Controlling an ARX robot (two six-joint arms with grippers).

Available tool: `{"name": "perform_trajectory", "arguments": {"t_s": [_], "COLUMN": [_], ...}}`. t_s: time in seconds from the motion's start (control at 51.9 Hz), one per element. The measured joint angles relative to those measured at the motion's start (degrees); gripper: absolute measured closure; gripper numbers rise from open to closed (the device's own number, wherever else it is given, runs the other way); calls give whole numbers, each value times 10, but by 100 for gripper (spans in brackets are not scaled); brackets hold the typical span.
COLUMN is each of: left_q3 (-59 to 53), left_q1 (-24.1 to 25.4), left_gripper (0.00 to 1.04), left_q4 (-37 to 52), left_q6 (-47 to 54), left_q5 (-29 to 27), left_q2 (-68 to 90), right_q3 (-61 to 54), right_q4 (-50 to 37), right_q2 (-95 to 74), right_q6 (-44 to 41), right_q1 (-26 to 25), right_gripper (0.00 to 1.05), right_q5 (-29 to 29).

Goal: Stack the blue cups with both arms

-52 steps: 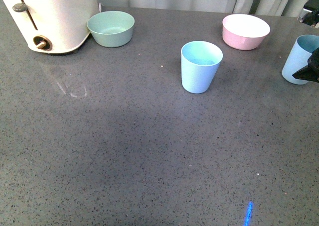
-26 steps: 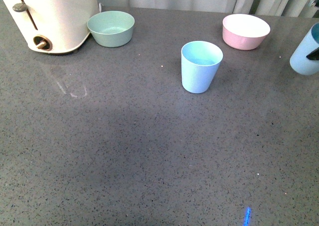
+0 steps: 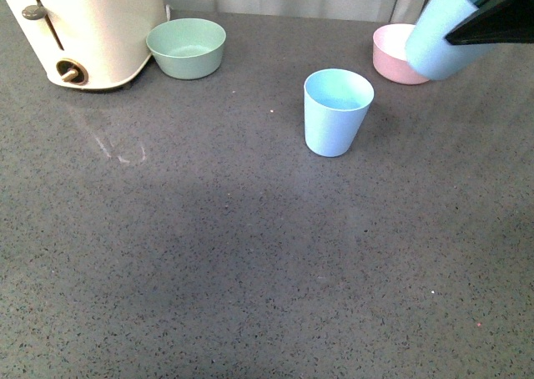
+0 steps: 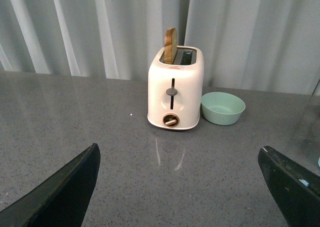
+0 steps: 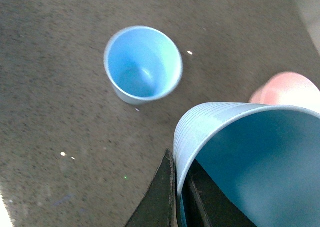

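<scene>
1. Grey speckled counter [image 3: 250, 254], pale pleated curtains [image 4: 100, 32] hanging behind it.
2. The standing blue cup [image 3: 336, 112] sits upright near mid-counter: light blue, matte, tapered, no handle, with a paler turquoise inside. Its mouth faces straight up and its long axis is vertical.
3. Up in the air on the right is the lifted blue cup [image 3: 442, 37], the same make, clear of the counter and overlapping the pink bowl [image 3: 392, 58] in the front view.
4. It's leaning. The base points down and to the left, the mouth up and to the right, so the long axis runs on a slant.
5. The right wrist view shows fine ridges on its outer wall and a deeper blue inside.
6. The right end effector [image 5: 180, 199] is pinching that cup's wall at the rim, one finger outside, one inside.
7. The left end effector [image 4: 177, 197] is spread wide with nothing between its fingers, well above the counter.
8. Far left are a cream toaster [image 4: 175, 89] with a slice of toast [image 4: 171, 46] standing in one slot and a mint-green bowl [image 3: 185, 48] just beside it.
</scene>
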State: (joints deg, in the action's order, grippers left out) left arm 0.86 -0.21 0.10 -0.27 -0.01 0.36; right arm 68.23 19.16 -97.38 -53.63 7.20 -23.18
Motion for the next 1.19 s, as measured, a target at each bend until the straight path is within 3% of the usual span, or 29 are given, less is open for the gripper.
{"name": "perform_trajectory", "arguments": {"t_s": [0.212,0.539,1.195], "left_q3": [0,0,0], "left_q1": [0,0,0], "left_gripper": [9,9,9], "left_q4": [0,0,0], "left_q6": [0,0,0], "left_q5": [0,0,0], "left_q2": [0,0,0], "right_q3": [7,57,82], "right_q4": [7,11,12], "right_q2": [-10,-64,-115], "right_q6": [1,7,11], "right_q1": [66,104,118], "right_gripper": [103,103,103], "right_q5": [16,39,59]}}
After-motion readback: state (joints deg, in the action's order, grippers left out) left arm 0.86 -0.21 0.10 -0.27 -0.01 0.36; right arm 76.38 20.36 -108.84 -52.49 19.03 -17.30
